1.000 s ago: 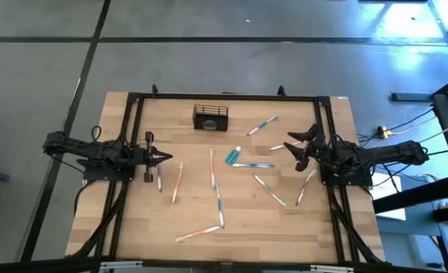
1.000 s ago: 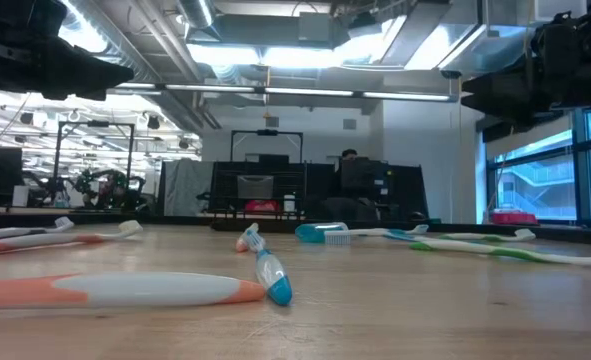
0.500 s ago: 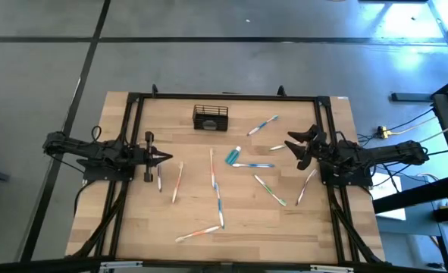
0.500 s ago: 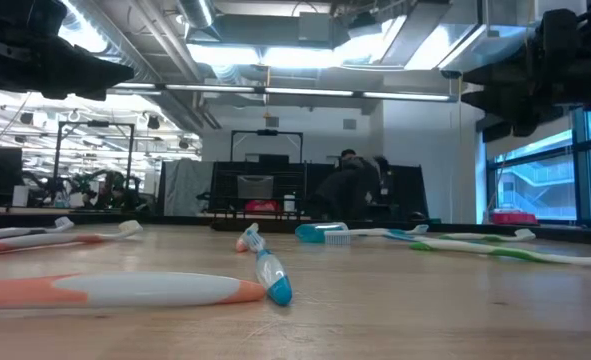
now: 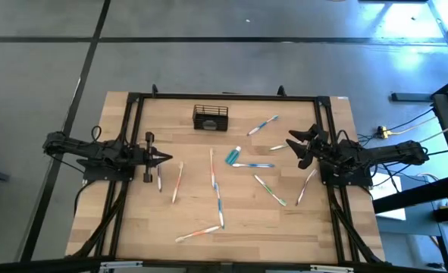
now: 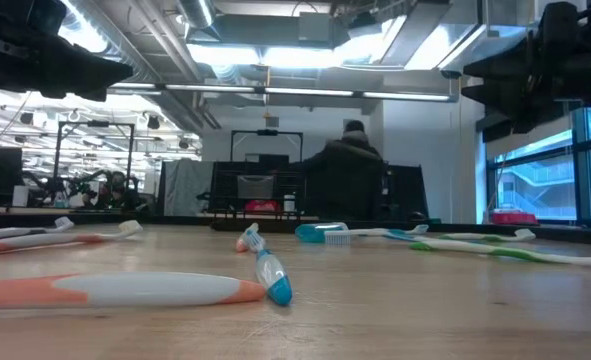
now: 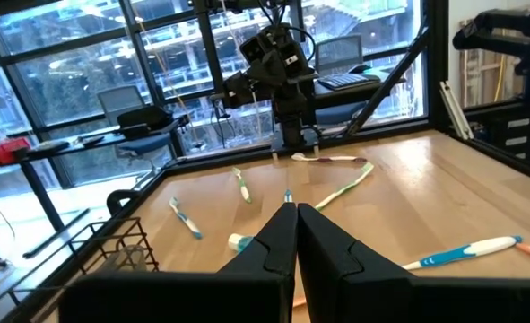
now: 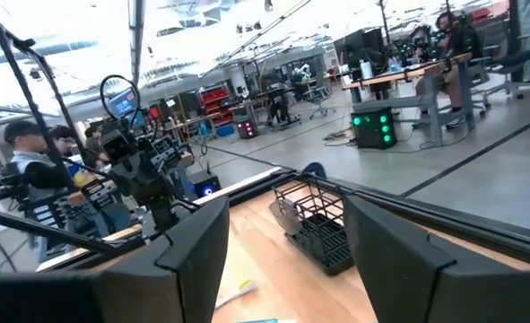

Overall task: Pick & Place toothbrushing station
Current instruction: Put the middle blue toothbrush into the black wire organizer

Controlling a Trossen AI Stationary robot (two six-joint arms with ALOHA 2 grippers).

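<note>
The black wire-mesh basket [image 5: 210, 117] stands on its base on the table near the far edge; it also shows in the right wrist view [image 8: 317, 224] and the left wrist view [image 7: 112, 256]. Several toothbrushes, such as one [image 5: 217, 199], lie flat on the wood, along with a small teal tube [image 5: 233, 155]. My left gripper [image 5: 167, 158] is shut and empty at the table's left side [image 7: 296, 215]. My right gripper [image 5: 296, 149] is open and empty at the right side, above the table, its fingers [image 8: 193, 247] on either side of the view toward the basket.
A black frame [image 5: 224, 96] runs around the table. Toothbrushes lie across the middle and near part of the table, one close to the camera in the low view [image 6: 125, 290]. A person [image 6: 350, 180] stands beyond the far edge; other people [image 8: 22, 148] show in the room.
My right gripper has risen slightly and turned a little, still open. A person behind the table now shows more fully near the middle of the low view.
</note>
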